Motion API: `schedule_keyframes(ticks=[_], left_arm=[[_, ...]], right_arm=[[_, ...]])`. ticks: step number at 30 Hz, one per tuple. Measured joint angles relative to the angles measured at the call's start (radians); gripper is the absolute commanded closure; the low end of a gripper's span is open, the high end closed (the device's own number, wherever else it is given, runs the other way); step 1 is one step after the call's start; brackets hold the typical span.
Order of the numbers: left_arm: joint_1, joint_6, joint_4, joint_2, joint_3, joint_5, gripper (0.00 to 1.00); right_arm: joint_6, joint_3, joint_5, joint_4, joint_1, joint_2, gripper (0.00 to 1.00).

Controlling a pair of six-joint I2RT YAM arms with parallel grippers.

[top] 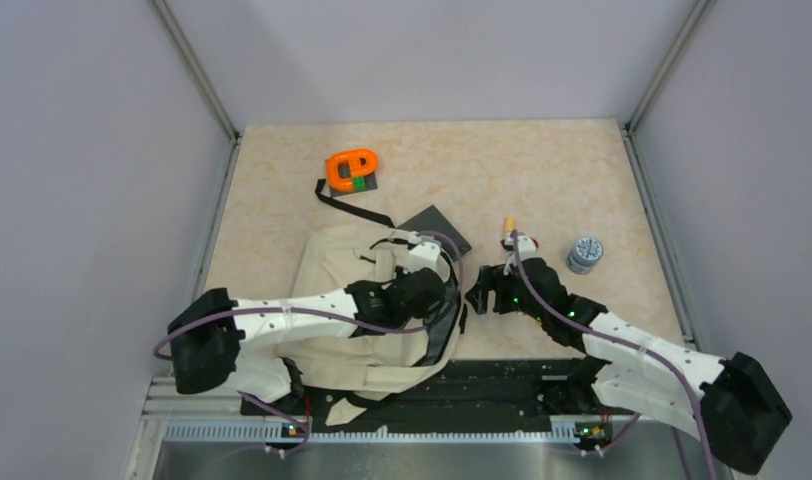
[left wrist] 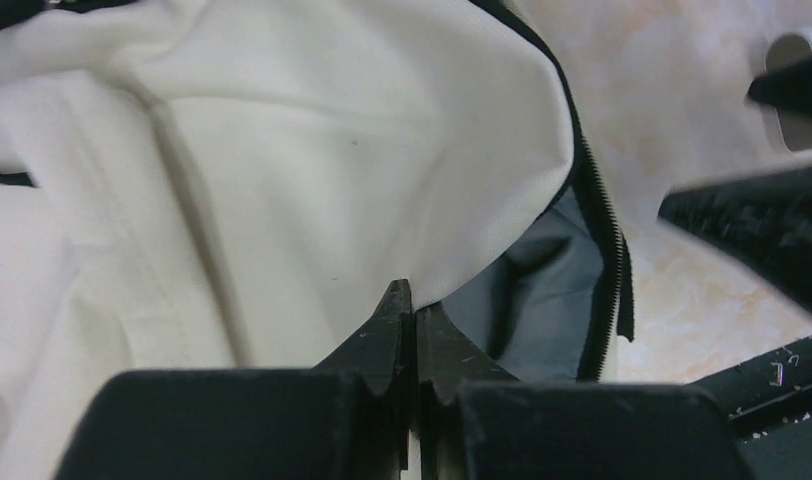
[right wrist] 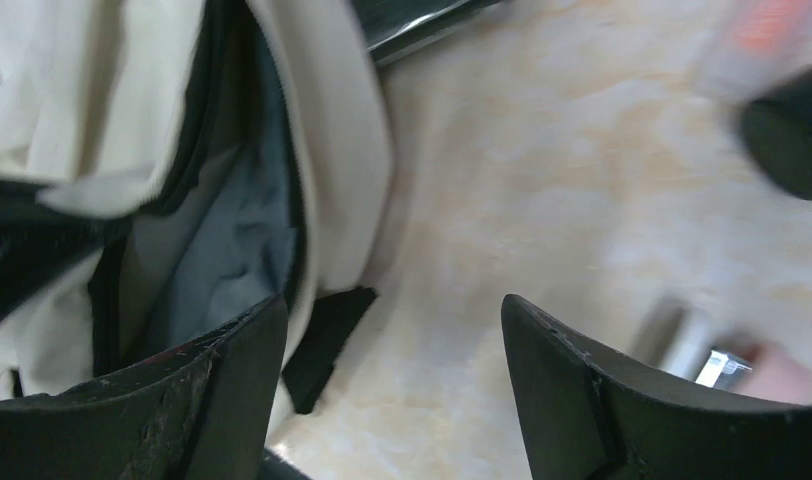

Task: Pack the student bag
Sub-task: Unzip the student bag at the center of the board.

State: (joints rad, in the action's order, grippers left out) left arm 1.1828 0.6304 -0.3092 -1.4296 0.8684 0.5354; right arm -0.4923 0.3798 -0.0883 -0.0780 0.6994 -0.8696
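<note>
From above, the student bag (top: 347, 262) lies slumped on the table (top: 582, 170), near left. In the left wrist view, the left gripper (left wrist: 412, 302) is closed tight and seems to pinch the flap's hem by the zipper, a sound hold on soft, light, floppy cloth. In the right wrist view, the right gripper (right wrist: 392, 310) gapes wide and empty beside the bag's grey-lined mouth.

1 bag (top: 332, 262), 1 orange plastic object (top: 351, 168), 2 dark flat squares (top: 439, 226), 1 grey round jar (top: 585, 253), 1 small tube (top: 509, 229).
</note>
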Motion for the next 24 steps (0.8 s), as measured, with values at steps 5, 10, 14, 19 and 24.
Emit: schedule_keyframes(ticks=[5, 10, 14, 19, 24], left_arm=[[-0.092, -0.004, -0.007, 0.133, -0.059, -0.042, 1.0], [-0.205, -0.032, -0.039, 0.29, -0.105, -0.102, 1.0], [-0.27, -0.07, -0.114, 0.422, -0.105, -0.101, 1.0], [-0.346, -0.124, -0.253, 0.57, -0.05, -0.079, 1.0], [-0.407, -0.185, -0.398, 0.63, 0.071, -0.023, 1.0]], right_arm=[[-0.034, 0.005, 0.038, 0.136, 0.133, -0.163, 0.29], [-0.049, 0.075, 0.052, 0.239, 0.196, -0.366, 0.66], [-0.039, 0.185, 0.053, 0.282, 0.206, -0.533, 0.9], [-0.005, 0.375, 0.072, 0.299, 0.216, -0.726, 0.92], [0.032, 0.581, 0.108, 0.317, 0.223, -0.879, 0.55]])
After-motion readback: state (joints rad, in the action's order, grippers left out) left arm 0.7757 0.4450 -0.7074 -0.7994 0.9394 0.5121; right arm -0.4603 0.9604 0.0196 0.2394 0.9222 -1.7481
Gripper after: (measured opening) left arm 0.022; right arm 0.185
